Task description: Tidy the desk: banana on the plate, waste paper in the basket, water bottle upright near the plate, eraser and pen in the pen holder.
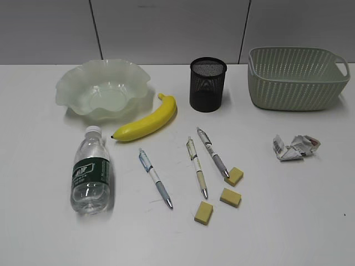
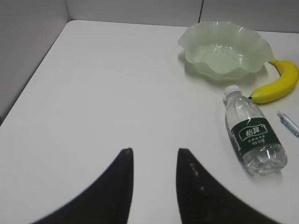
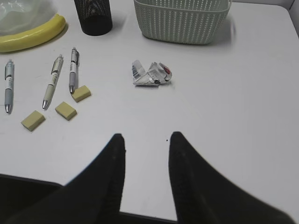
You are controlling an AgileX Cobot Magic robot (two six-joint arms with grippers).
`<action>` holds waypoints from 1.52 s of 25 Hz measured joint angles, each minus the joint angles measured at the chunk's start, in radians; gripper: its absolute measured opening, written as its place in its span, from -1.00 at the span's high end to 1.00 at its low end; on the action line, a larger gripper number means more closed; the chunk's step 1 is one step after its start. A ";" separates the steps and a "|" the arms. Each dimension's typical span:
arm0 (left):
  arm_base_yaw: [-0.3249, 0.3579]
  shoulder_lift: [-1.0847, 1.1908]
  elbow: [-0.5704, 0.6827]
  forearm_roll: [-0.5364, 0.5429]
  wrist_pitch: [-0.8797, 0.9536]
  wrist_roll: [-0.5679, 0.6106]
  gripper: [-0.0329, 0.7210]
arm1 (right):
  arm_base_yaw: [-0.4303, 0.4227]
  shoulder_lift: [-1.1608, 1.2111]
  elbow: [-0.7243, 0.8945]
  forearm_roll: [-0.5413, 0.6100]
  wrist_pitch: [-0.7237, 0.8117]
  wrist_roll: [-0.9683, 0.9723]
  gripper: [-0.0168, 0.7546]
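The yellow banana (image 1: 147,124) lies on the white desk (image 1: 299,216) just in front of the ruffled green plate (image 1: 102,88). A water bottle (image 1: 90,172) lies on its side at the left. Three pens (image 1: 155,177) and three yellow erasers (image 1: 230,197) sit mid-desk, in front of the black mesh pen holder (image 1: 207,84). The waste paper (image 1: 295,147) lies right, before the woven basket (image 1: 297,77). My left gripper (image 2: 154,151) is open over bare desk, left of the water bottle (image 2: 254,135). My right gripper (image 3: 145,136) is open near the desk's front edge, short of the waste paper (image 3: 150,74).
Grey panel walls stand behind the desk. Neither arm shows in the exterior view. The desk's front edge (image 3: 154,215) runs just under my right gripper, with a dark drop beyond it.
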 joint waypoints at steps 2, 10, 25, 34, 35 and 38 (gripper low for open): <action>0.000 0.000 0.000 0.000 0.000 0.000 0.28 | 0.000 0.000 0.000 0.000 0.000 0.000 0.26; 0.000 0.000 0.000 0.000 0.000 0.000 0.28 | 0.000 0.000 0.000 0.000 0.000 0.000 0.26; 0.000 0.018 -0.010 -0.001 -0.027 0.000 0.28 | 0.000 0.000 0.000 0.019 0.000 0.000 0.26; 0.000 0.468 -0.024 -0.188 -0.626 0.049 0.03 | 0.000 0.000 0.000 0.020 0.000 0.000 0.26; 0.000 0.553 -0.031 -0.213 -0.672 0.074 -0.04 | 0.000 0.000 0.000 0.020 0.000 0.000 0.26; -0.048 0.811 -0.079 -0.286 -0.736 0.194 -0.16 | 0.000 0.000 0.000 0.020 0.000 0.000 0.26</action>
